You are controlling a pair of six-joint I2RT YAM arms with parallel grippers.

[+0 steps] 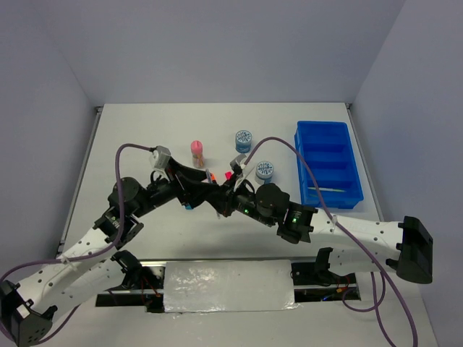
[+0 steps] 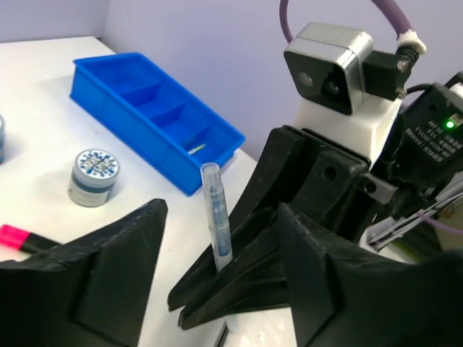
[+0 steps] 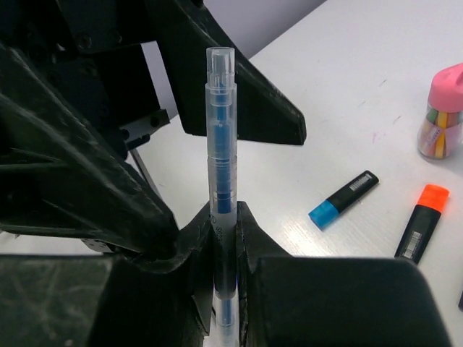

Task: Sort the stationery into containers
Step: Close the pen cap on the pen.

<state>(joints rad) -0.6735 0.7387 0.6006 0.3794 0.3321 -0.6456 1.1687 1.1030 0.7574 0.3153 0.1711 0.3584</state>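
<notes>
1. Thin pale pen (image 3: 221, 144), clear barrel with a blue core. It stands upright over the middle of the counter (image 1: 145, 144), toward the near edge, its lower part pinched and its capped end free above.
2. Right end effector (image 3: 223, 238): closed tight on that pen, one finger on each side of the barrel.
3. Left end effector (image 2: 223, 217): spread wide and holding nothing. Its two fingers (image 2: 108, 282) flank the pen and the right end effector's tip without touching them.
4. Blue-capped highlighter (image 3: 343, 200) and orange-capped highlighter (image 3: 422, 220): lying flat on the counter near each other, apart.
5. Pink-capped highlighter (image 2: 18, 238): lying flat; only the cap end shows.
6. Pink-topped tube (image 1: 196, 152): upright, mid-counter.
7. Two patterned rolls: one (image 1: 244, 139) nearer the far edge, one (image 1: 265, 170) nearer the tray, both standing on the counter.
8. Blue tray (image 1: 297, 166): lengthwise along the right edge and divided into compartments. A second pale pen (image 1: 329, 189) lies in the compartment closest to the near edge.
</notes>
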